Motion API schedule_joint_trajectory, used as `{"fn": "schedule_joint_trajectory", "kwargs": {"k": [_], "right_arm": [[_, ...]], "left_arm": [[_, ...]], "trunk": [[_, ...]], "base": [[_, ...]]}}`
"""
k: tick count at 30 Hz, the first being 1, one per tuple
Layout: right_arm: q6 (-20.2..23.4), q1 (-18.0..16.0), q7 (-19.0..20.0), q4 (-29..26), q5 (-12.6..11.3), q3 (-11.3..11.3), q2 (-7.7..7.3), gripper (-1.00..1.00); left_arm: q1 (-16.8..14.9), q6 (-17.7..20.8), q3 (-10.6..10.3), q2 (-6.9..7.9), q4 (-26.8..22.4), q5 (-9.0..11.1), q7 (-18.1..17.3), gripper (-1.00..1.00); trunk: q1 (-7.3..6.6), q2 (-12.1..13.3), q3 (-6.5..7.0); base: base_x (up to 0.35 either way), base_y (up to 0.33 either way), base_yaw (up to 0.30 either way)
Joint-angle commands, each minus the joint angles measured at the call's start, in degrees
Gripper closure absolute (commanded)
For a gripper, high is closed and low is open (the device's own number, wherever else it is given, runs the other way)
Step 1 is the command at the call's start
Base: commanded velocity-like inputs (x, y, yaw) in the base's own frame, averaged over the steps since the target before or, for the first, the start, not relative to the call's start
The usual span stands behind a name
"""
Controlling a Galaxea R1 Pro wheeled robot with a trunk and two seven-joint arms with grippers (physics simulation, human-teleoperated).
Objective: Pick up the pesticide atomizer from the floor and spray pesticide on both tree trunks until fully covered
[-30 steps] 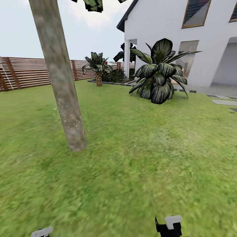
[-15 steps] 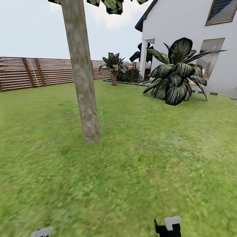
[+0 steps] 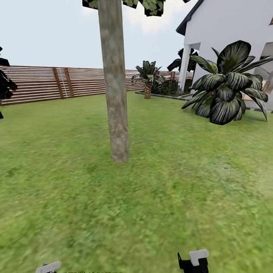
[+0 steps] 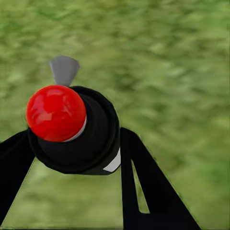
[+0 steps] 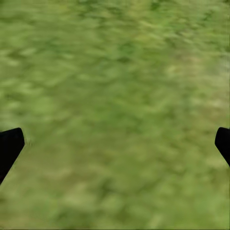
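Sprawling lawn (image 3: 170, 197), slatted fence (image 3: 38, 83) behind.

A broad-leaved dark plant (image 3: 226, 86) grows far ahead of the right gripper, in front of a white house (image 3: 231, 26). A short palm (image 3: 147, 77) stands farther back beside a low hedge (image 3: 167, 88), and a black tree (image 3: 4, 85) shows far forward-left of the left gripper.
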Motion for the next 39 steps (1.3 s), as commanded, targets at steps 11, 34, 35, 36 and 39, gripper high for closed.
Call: {"fn": "schedule_joint_trajectory", "kwargs": {"k": [11, 34, 35, 36, 39], "right_arm": [[-0.03, -0.01, -0.60, 0.02, 0.49, 0.34, 0.07, -1.00], [-0.02, -0.01, -0.60, 0.09, 0.54, 0.34, 0.03, -1.00], [-0.02, -0.01, -0.60, 0.08, 0.55, 0.34, 0.02, -1.00], [-0.02, -0.01, -0.60, 0.08, 0.55, 0.34, 0.00, -1.00], [-0.02, -0.01, -0.60, 0.08, 0.55, 0.34, 0.01, -1.00]], "left_arm": [[-0.05, -0.17, -0.29, -0.04, 0.06, 0.24, 0.01, 1.00], [-0.05, -0.13, -0.20, 0.05, 0.06, 0.41, 0.09, 1.00], [-0.05, -0.13, -0.22, 0.01, 0.06, 0.41, 0.09, 1.00], [-0.05, -0.13, -0.25, -0.04, 0.06, 0.37, 0.09, 1.00], [-0.05, -0.07, -0.25, -0.08, 0.06, 0.36, 0.09, 1.00]], "trunk": [[-0.01, -0.02, -0.05], [-2.65, 4.79, 2.10], [-2.65, 4.79, 2.10], [-2.65, 4.79, 2.10], [-2.65, 4.79, 2.10]], "base": [[0.000, 0.000, 0.283], [0.000, 0.000, 0.285], [0.000, 0.000, 0.285], [0.000, 0.000, 0.285], [0.000, 0.000, 0.285]]}}
